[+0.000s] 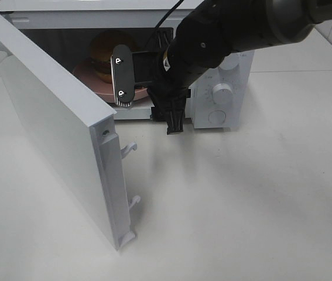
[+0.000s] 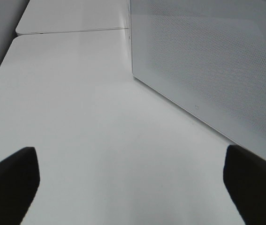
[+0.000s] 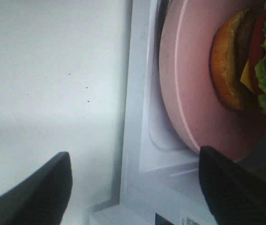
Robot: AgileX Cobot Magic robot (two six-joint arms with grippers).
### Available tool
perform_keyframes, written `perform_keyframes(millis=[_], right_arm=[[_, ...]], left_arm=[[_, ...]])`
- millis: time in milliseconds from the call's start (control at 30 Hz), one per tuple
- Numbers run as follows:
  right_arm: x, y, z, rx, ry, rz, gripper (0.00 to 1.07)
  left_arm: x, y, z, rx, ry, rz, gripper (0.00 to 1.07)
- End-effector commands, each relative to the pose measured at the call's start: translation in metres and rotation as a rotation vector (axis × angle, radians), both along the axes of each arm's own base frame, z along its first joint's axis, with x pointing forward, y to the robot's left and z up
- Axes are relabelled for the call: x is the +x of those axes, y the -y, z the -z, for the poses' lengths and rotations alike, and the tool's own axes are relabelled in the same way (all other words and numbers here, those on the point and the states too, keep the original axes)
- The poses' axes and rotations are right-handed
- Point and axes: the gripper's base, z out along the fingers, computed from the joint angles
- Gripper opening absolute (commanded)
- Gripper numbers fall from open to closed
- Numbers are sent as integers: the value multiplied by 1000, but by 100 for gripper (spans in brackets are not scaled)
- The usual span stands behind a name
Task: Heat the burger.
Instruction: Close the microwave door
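Door [image 1: 54,134]: swung wide across the left of the exterior view, so the cavity is open for loading
Left gripper [image 2: 130,161]: jaws apart and empty, low over the table [image 2: 76,117] beside the door's outer face, clear of the work
Right gripper [image 3: 133,157]: jaws apart at the microwave [image 1: 224,76] mouth, centre frame, clamping nothing
Burger [image 1: 102,52]: on the pink plate [image 1: 89,79] inside the cavity, upper centre, so loading looks done
Left to do: probably closing the door, then heating
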Motion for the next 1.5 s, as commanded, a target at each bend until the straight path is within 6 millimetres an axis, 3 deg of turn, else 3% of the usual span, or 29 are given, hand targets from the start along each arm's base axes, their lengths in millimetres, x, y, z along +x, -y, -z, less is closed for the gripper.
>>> perform_keyframes(millis=[33, 567, 1100, 1500], right_arm=[[-6, 6, -8, 17, -1, 17, 74], [-51, 41, -39, 111, -38, 120, 74], [-112, 94, -68, 368, -191, 492, 74], [-145, 128, -86, 435, -265, 736, 74]], left_arm=[[-2, 1, 0, -4, 22, 2, 100], [-2, 1, 0, -4, 22, 2, 100], [-2, 1, 0, -4, 22, 2, 100], [-2, 1, 0, -4, 22, 2, 100]])
